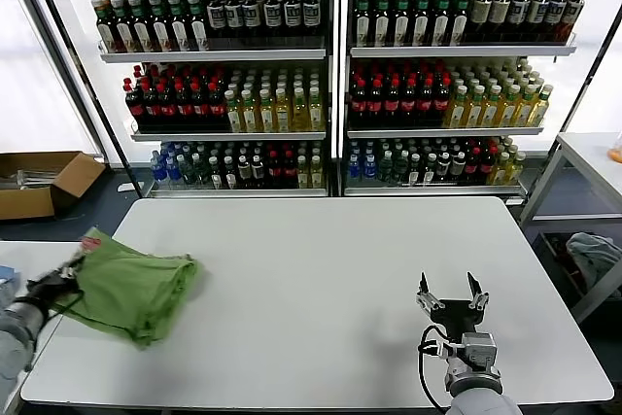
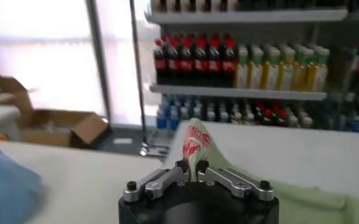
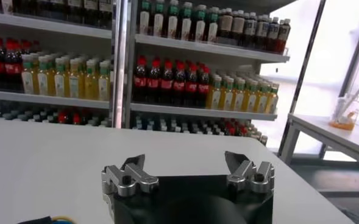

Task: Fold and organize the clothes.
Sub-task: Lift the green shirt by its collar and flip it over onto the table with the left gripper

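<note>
While your left gripper (image 2: 192,165) is clamping tight on an edge of the green shirt (image 1: 126,291), that shirt is hanging from it at the white table's (image 1: 321,279) left edge. Your right gripper (image 1: 451,291) is hovering over the table's right front, jaws spread wide, holding nothing.

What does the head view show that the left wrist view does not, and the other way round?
Only the head view shows the right pincer, open and empty above the white table, and the whole green shirt hanging at the table's left edge. Only the left wrist view shows the left pincer shut on a fold of the shirt bearing a red-and-white checked logo. Both show the bottle shelves and the cardboard box.
</note>
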Available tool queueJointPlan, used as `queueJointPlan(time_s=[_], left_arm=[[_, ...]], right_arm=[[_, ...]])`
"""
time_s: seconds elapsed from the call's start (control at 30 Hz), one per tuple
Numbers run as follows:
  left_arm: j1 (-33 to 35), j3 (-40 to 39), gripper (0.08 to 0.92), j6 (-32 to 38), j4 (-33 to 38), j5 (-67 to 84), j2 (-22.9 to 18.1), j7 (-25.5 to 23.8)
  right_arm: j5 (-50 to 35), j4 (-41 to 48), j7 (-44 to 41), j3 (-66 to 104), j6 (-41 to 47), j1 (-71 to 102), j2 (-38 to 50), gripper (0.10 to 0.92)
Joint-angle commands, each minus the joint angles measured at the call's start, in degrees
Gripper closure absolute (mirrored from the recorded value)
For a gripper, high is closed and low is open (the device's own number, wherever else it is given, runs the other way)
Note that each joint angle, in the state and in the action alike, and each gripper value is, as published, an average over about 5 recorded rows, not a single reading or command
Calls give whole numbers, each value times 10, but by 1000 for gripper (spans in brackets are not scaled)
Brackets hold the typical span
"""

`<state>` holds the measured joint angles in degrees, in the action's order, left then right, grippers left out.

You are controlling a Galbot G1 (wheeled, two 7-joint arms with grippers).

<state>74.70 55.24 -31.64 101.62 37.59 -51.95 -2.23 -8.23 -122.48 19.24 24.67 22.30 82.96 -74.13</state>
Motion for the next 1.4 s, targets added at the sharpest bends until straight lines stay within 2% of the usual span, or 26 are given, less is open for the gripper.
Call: queueJointPlan(time_s=[0.03,0.17,0.33,0.47,0.57,0.7,0.9,1.1,1.27,1.4], left_arm=[[-23,57,886,-13,89,-16,56,15],[10,-23,886,-14,172,-67,1,7],[58,-218,886,-14,198,-126,-96,19],[42,-329,886,-15,211,-129,-168,54],[21,-378,886,-16,229,-137,-195,69],[-12,-406,886,-16,231,-150,-210,74],[-41,-403,886,-15,196,-154,-213,71],[-54,-406,879,-9,204,-79,-224,54],[-72,-399,786,4,225,12,-226,58],[-71,-381,664,8,243,31,-220,62]], right_arm=[[0,4,1,-1,1,-3,1,203],[1,1,1,6,1,6,1,203],[8,-6,1,17,0,25,-5,203],[17,-10,0,29,-4,45,-12,203],[24,-12,0,36,-7,57,-19,203],[34,-16,-1,38,-11,73,-27,203],[36,-20,-5,39,-13,82,-30,203],[38,-13,-3,24,1,64,-36,203],[34,-2,-5,4,18,41,-40,203],[4,10,-5,-9,39,15,-38,203]])
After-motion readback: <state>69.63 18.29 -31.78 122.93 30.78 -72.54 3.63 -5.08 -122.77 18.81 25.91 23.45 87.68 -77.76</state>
